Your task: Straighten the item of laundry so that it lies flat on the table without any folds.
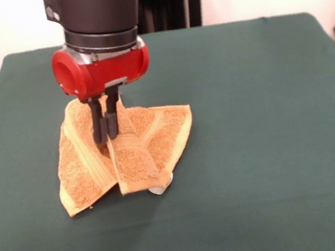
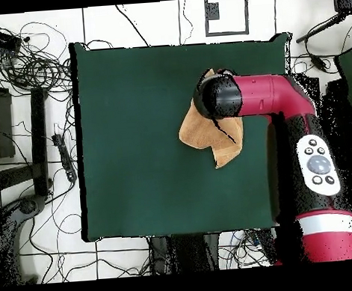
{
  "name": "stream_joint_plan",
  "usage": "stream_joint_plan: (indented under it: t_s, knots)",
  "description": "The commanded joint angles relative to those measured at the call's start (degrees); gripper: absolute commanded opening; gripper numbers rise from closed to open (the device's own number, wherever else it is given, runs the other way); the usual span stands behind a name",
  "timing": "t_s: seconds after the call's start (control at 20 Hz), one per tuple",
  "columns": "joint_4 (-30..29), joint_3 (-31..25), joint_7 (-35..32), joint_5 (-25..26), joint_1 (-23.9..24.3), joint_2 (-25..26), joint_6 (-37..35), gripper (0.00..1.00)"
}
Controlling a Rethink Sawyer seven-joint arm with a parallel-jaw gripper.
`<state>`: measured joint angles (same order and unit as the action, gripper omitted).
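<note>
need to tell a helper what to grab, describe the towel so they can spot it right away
Look at the big dark green table; under the red and black arm's end effector lies a golden-orange terry towel. It is bunched and folded over itself, with flat woven bands and a small pale tag poking out at its lower edge. It is the only cloth item on the table.
</note>
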<state>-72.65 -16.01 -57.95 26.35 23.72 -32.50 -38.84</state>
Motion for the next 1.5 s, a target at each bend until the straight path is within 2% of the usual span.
stream_joint_plan:
  t_s: [0.05, 0.15, 0.3, 0.7, 0.75, 0.85, 1.0, 1.15, 1.25, 1.5]
  knots:
    - [5.8, -0.5, -10.3, -1.0, -7.6, 7.0, -5.1, 0.00]
    - [9.6, 0.4, -12.4, -2.1, -9.3, 8.9, -7.3, 0.00]
    - [12.2, 1.2, -13.3, -3.2, -10.5, 10.7, -8.0, 0.00]
    - [11.1, 1.8, -9.3, -3.3, -10.6, 11.0, -5.5, 0.00]
    - [9.9, 1.7, -7.8, -3.0, -10.4, 10.5, -5.4, 0.00]
    - [6.4, -1.3, 2.7, -1.0, -8.5, 9.5, -4.8, 0.00]
    - [1.5, -5.0, 14.6, 4.1, -5.7, 8.3, 1.8, 0.00]
    - [-2.4, -11.6, 29.6, 7.2, -1.1, 8.7, 1.9, 0.00]
    - [-2.7, -12.5, 32.0, 9.5, -0.5, 8.2, 1.9, 0.00]
    - [-2.5, -15.7, 32.0, 11.8, 0.8, 8.2, 1.1, 0.00]
